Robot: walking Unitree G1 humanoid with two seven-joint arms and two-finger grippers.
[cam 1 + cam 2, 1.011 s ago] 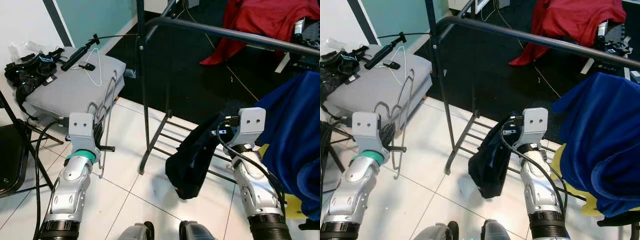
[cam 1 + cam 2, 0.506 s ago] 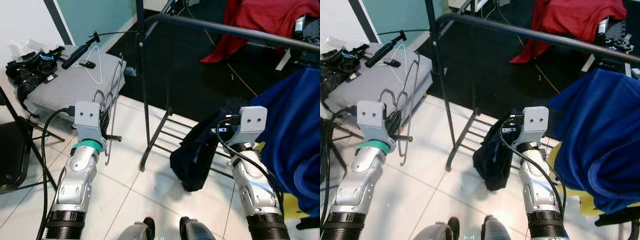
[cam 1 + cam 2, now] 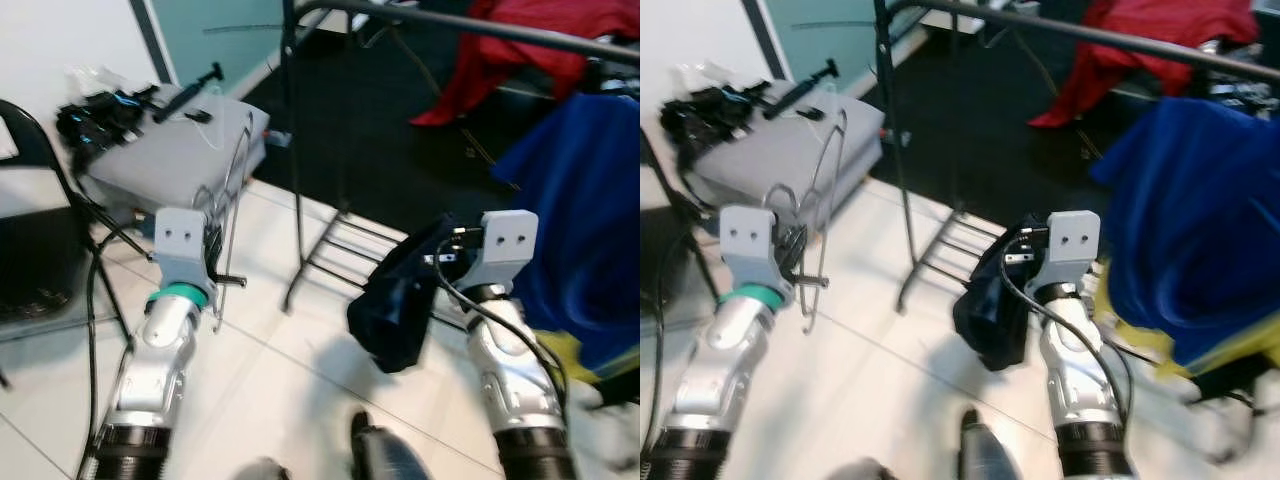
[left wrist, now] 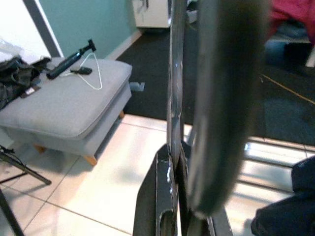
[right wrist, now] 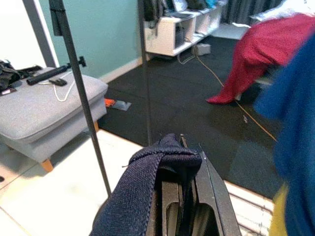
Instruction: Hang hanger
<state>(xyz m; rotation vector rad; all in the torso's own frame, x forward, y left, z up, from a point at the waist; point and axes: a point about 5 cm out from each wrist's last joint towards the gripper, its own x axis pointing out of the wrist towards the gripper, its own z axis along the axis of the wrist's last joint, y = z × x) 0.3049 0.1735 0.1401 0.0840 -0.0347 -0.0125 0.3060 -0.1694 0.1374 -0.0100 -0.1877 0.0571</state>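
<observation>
My left gripper (image 3: pixel 216 262) is shut on a silver wire hanger (image 3: pixel 233 190), which it holds upright at my lower left, left of the rack's upright pole (image 3: pixel 293 150). In the left wrist view the hanger wire (image 4: pixel 174 88) runs up from between the shut fingers (image 4: pixel 165 196). My right gripper (image 3: pixel 442 262) is shut on a dark navy garment (image 3: pixel 398 305) that droops from it above the white floor. In the right wrist view that garment (image 5: pixel 147 187) is draped over the fingers. The rack's dark rail (image 3: pixel 460 22) crosses the top of the view.
A blue garment (image 3: pixel 580 210) lies draped below the rail at the right, with a red cloth (image 3: pixel 540 40) behind it. A grey ottoman (image 3: pixel 165 155) with a white hanger and a black stick stands at the left. A black chair (image 3: pixel 40 270) is at the far left.
My left arm has lifted the wire hanger higher and closer to the rack pole. The whole picture has shifted and blurred as the camera moved. The right gripper keeps the garment.
</observation>
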